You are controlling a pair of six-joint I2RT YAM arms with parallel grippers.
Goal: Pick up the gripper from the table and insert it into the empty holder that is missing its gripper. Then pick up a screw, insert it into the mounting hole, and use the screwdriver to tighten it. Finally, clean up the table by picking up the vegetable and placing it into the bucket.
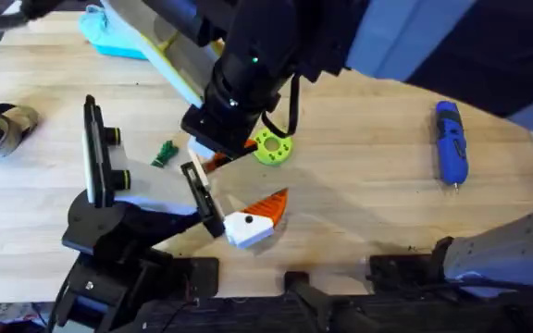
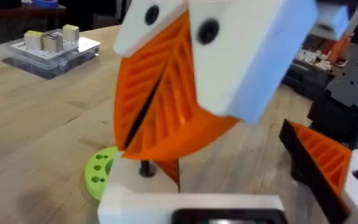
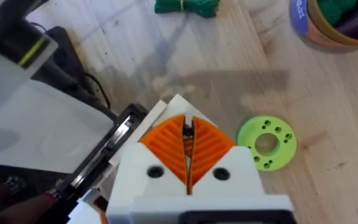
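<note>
Table edges: the near edge runs under both arm bases, and open wood lies between the lime-green disc (image 1: pixel 272 147) and the screwdriver (image 1: pixel 450 141), which lies alone at the right.

Right gripper (image 3: pixel 188 152) reaches across the middle. Its jaws are narrow, the orange ribbed pads (image 2: pixel 166 93) close with a thin dark slit between.

Orange finger piece (image 1: pixel 218 163): a small orange sliver directly under the right gripper, just beside the disc. I cannot tell whether it is clamped.

Left gripper (image 1: pixel 248 222): white block with one striped orange finger (image 2: pixel 322 162). Its jaws stand wide open.

Vegetable (image 1: pixel 163 153): dark green, left of the grippers, apart from them.

The right wrist view adds the bucket (image 3: pixel 328 31), with a blue band and green contents.
</note>
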